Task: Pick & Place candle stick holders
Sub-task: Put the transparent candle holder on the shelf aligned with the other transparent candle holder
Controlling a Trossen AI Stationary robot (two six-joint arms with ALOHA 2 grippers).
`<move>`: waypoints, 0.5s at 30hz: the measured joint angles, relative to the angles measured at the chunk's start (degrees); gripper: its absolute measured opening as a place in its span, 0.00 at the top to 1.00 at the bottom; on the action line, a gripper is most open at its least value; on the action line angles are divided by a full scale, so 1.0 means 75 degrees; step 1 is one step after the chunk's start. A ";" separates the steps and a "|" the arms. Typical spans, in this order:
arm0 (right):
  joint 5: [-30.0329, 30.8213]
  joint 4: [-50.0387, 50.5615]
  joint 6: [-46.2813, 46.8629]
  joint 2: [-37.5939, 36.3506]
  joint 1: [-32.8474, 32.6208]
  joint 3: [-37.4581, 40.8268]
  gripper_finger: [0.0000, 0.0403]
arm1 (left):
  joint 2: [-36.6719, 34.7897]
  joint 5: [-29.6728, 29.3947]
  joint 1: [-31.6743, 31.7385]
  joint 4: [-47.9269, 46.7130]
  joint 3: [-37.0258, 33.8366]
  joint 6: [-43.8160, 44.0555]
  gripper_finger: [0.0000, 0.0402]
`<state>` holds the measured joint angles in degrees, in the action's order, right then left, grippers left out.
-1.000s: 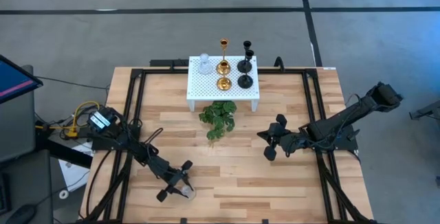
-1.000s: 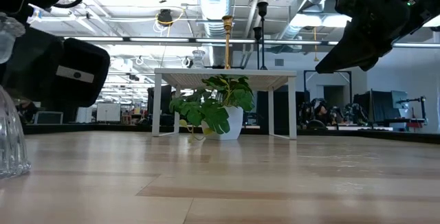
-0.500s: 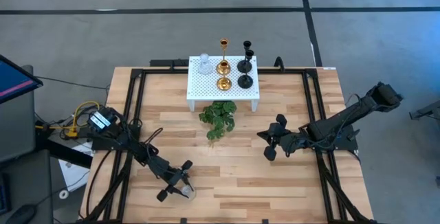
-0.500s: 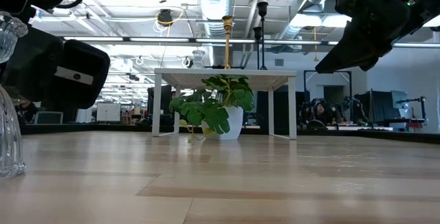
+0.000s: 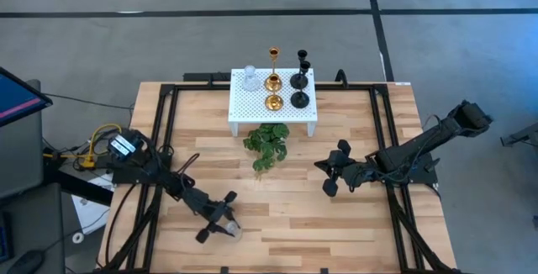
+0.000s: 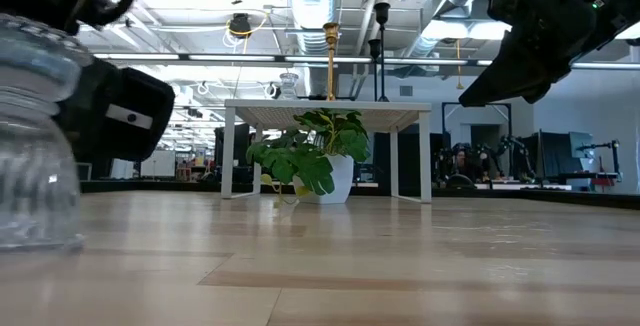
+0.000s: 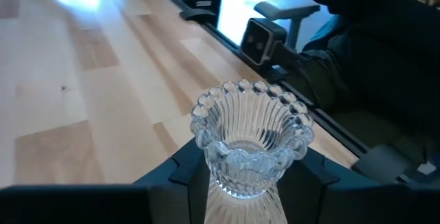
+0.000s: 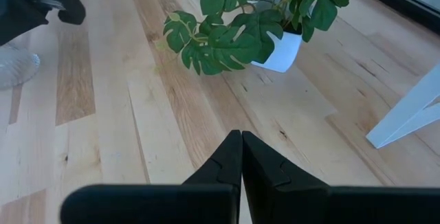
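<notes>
My left gripper [image 5: 220,222] is near the table's front edge, left of centre, and is shut on a clear glass candle holder [image 7: 251,141] with a beaded, ribbed cup. This holder also shows large at the left of the low view [image 6: 35,156]. The white perforated stand [image 5: 252,106] at the back carries the other holders on their round bases: one clear glass [image 5: 250,79], two gold [image 5: 273,81] and two black [image 5: 300,99]. My right gripper [image 5: 324,166] is shut and empty, hovering right of the green plant [image 5: 266,145]. My left gripper pinches the glass holder between its two fingers [image 7: 185,172], one on each side of the narrow neck [image 7: 240,183] just below the cup. The fingers come slanting from the table's left. The holder stands upright. I cannot tell whether its base [image 6: 30,236] touches the table.
The potted plant [image 8: 254,25] stands in front of the stand's near edge, between the two arms. Black frame rails [image 5: 164,139] run along the table's left and right sides. Bare wood [image 5: 286,215] lies between the grippers.
My left gripper has gone a little toward the table's right edge, keeping its hold on the glass holder. The holder stays upright and now shows much larger in the low view, farther in from the picture's left edge.
</notes>
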<state>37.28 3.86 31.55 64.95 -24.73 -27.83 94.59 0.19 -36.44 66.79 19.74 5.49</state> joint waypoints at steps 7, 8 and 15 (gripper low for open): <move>0.0000 0.0082 -0.0004 0.0000 0.0001 0.0000 1.00 | -0.0672 0.0066 0.0283 -0.0416 -0.0023 0.0216 0.66; 0.0000 0.0077 -0.0004 0.0000 0.0002 0.0000 1.00 | -0.0824 0.0083 0.0321 -0.0575 -0.0019 0.0213 0.67; 0.0000 0.0117 -0.0082 0.0000 0.0003 0.0000 1.00 | -0.2018 0.0033 0.0755 -0.1620 -0.0016 0.0206 0.67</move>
<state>37.28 4.73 30.94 64.95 -24.71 -27.83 79.46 0.44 -30.78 54.64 19.62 7.04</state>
